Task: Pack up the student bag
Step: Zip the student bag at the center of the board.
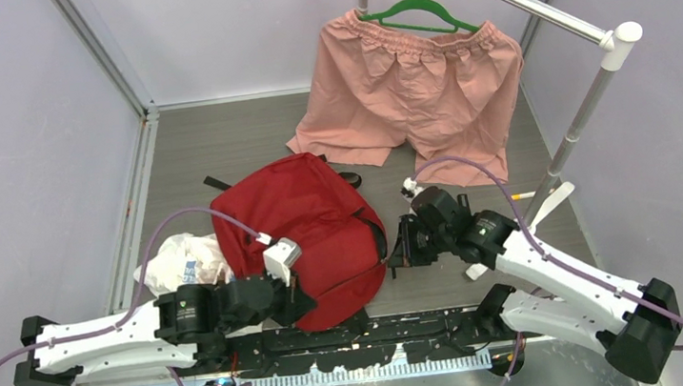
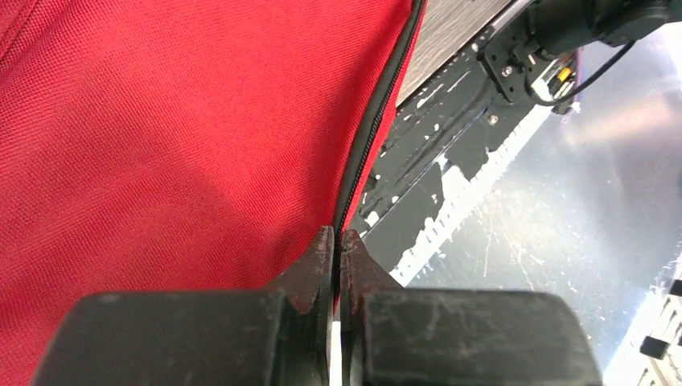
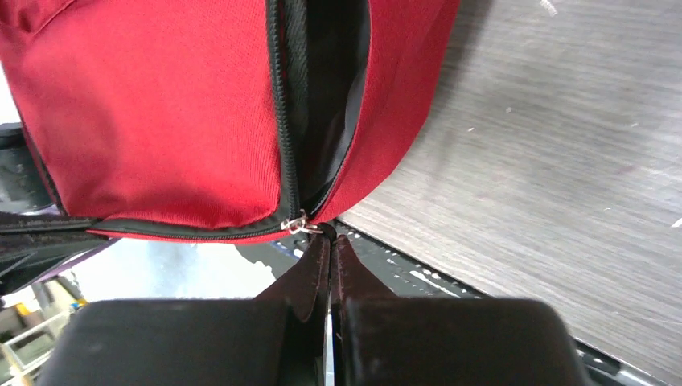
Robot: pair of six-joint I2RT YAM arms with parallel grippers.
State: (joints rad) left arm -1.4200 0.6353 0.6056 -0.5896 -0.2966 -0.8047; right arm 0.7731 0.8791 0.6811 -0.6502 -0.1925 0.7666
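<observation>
The red student bag point(image 1: 307, 221) lies on the table between my two arms. In the right wrist view its black zipper point(image 3: 283, 121) stands partly open over a dark inside. My right gripper point(image 3: 328, 238) is shut on the zipper pull, just below the metal slider ring point(image 3: 297, 224), at the bag's near right corner point(image 1: 389, 261). My left gripper point(image 2: 338, 236) is shut on the bag's zippered edge point(image 2: 371, 129) at the bag's near side point(image 1: 303, 300). Red fabric point(image 2: 161, 145) fills the left of that view.
Pink shorts point(image 1: 414, 94) on a green hanger point(image 1: 421, 14) hang from a rail stand point(image 1: 588, 114) at the back right. A white plastic bag point(image 1: 180, 263) lies left of the student bag. The black mounting rail point(image 1: 371, 329) runs along the near edge.
</observation>
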